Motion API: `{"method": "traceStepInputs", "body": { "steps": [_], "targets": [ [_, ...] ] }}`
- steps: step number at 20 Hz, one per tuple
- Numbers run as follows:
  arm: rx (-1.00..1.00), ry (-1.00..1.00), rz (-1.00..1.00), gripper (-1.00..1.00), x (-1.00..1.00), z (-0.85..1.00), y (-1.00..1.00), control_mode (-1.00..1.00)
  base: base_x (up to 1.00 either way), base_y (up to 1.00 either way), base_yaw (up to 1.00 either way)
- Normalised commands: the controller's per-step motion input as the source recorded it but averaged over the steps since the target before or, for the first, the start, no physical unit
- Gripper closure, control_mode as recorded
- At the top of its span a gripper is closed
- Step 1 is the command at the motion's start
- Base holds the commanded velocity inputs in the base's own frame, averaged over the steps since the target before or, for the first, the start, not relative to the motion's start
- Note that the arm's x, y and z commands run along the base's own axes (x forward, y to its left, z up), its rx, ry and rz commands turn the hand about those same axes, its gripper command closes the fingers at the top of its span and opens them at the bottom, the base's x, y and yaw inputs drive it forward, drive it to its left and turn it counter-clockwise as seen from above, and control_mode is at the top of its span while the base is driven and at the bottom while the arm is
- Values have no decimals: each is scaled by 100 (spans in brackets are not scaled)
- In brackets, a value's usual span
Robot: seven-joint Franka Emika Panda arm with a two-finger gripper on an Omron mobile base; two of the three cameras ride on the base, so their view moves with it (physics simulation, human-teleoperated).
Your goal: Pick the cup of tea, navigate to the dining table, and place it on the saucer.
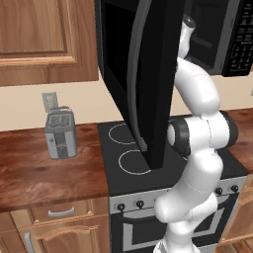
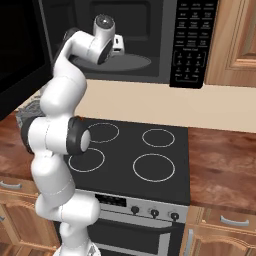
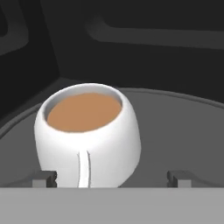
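Brown tea fills the cup of tea [image 3: 87, 135] on the microwave's turntable [image 3: 175, 131], left of centre ahead of my tool's [image 3: 111, 177] spread fingertips (handle facing me), so a jerky closure could slop it

the cup [image 3: 103, 144] looks smooth, matt white, like ceramic. the microwave [image 2: 150, 45] is dark and faintly glossy, its turntable [image 3: 183, 131] dull grey. the surface [image 1: 44, 173] is polished reddish wood, the stovetop [image 2: 145, 150] smooth black, the toaster [image 1: 60, 134] brushed metal.

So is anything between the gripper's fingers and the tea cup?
Nothing. In the hand view the cup of tea sits ahead of the open gripper's fingertips, on the grey microwave plate.
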Motion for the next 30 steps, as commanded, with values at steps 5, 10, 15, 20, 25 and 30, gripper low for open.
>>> {"method": "traceStepInputs", "body": {
  "steps": [5,10,15,20,25,30],
  "targets": [
    [0,0,2,-100,32,-13,6,-100,0,0,0],
    [2,0,2,-100,12,0,0,-100,0,0,0],
    [2,0,1,-100,0,0,3,-100,0,0,0],
    [0,0,0,100,-4,0,5,-100,0,0,0],
    [0,0,0,100,-10,-7,0,-100,0,0,0],
    [0,0,0,100,-26,-8,-7,-100,0,0,0]
  ]
}}
